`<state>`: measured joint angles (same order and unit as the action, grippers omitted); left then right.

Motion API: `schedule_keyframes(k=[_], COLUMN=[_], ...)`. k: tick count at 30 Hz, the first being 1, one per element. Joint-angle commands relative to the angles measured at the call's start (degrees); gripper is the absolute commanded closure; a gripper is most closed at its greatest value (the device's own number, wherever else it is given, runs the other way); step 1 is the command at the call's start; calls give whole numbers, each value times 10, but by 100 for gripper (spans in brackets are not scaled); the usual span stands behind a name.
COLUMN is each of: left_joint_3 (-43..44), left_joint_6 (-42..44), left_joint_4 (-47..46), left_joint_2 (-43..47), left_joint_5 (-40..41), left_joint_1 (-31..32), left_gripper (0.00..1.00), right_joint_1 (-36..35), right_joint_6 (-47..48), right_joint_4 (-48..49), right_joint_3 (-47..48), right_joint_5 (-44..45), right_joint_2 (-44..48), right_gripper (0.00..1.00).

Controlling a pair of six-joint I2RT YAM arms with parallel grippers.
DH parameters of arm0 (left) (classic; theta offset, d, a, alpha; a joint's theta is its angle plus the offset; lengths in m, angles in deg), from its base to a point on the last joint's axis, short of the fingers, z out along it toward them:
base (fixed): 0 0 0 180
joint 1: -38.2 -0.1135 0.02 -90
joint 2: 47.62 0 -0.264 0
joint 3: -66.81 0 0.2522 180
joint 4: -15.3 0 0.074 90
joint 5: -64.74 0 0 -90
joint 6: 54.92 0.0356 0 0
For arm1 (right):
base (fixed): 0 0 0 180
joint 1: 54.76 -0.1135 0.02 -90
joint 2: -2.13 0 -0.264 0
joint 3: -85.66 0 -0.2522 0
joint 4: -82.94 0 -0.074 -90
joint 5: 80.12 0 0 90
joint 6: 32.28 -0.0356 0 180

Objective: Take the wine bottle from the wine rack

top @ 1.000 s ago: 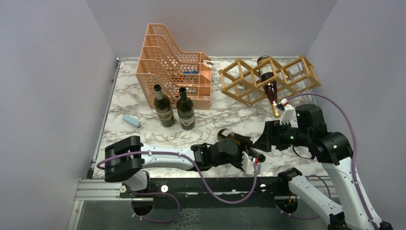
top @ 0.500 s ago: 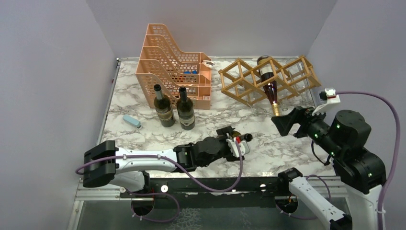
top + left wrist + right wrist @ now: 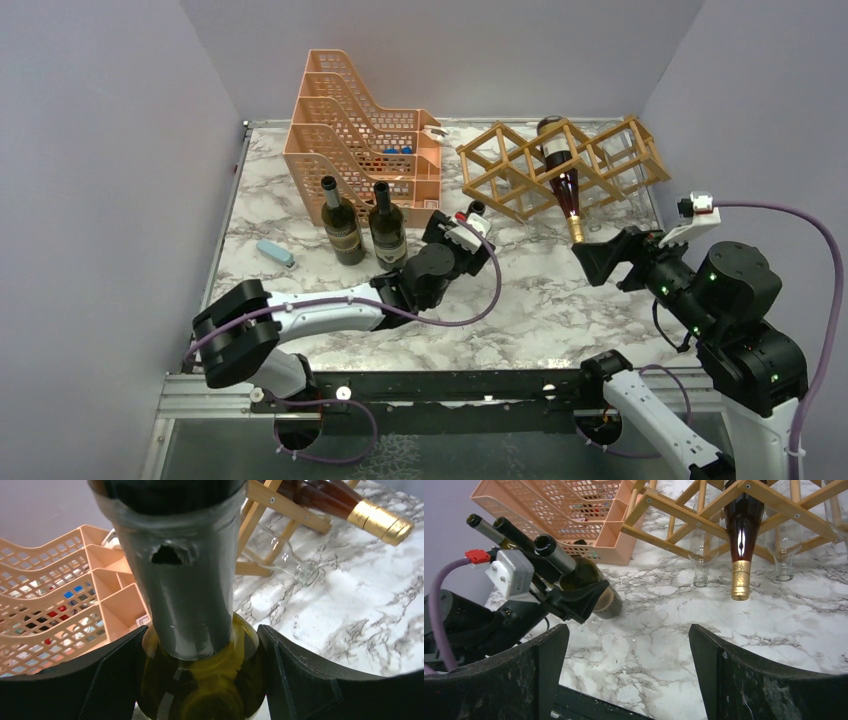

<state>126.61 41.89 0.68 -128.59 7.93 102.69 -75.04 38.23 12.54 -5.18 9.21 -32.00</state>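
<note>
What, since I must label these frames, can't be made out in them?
- Left wrist: the green bottle: base and label cut off by the bottom edge, between the left fingers.
- Right wrist: the gold-capped bottle in the rack: upper body cut off by the top edge.
- Top: items in the orange tray, too small.

Robot lab test cell. Plain lilac panels [image 3: 100, 150] box in a marble-print table [image 3: 560, 300]; cabled left arm [image 3: 320, 312] and right arm [image 3: 745, 290] bolted to a metal rail [image 3: 430, 385] at the near edge.
</note>
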Motion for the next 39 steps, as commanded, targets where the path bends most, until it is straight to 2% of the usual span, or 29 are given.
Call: schedule_keyframes(k=[1,7,12,21,25,35,37,39], left_joint_3=[50,63,72,51,42,9,5,2], left_joint_6=[-1,16,20,10,-2,-41,-43,-43], left_joint_4=[-149,-221,-243,-255,-255,-253,-253,-248], left_joint_2=[-44,-98,-123,-128,-132,-133,-133,-131], left_joint_5=[74,131,158,181,204,214,213,212], left_joint_1=[0,-9,-16,-27,-29,-35,-35,-35], left_gripper=[64,64,62,62,55,53,49,39], right_joint_1=[-2,-2,-2,-2,-2,-2,-2,-2], right_joint_6=[-9,-9,-9,-6,-7,-11,-11,-12], right_joint_4=[-4,-23,-33,-36,-34,-28,-26,-25], right_joint_3=[2,2,0,-6,-11,-19,-20,-21], right_joint_5=[9,16,16,21,20,11,9,8], right_joint_2=[16,28,35,41,42,42,41,40], right_gripper=[8,7,7,7,7,7,7,7])
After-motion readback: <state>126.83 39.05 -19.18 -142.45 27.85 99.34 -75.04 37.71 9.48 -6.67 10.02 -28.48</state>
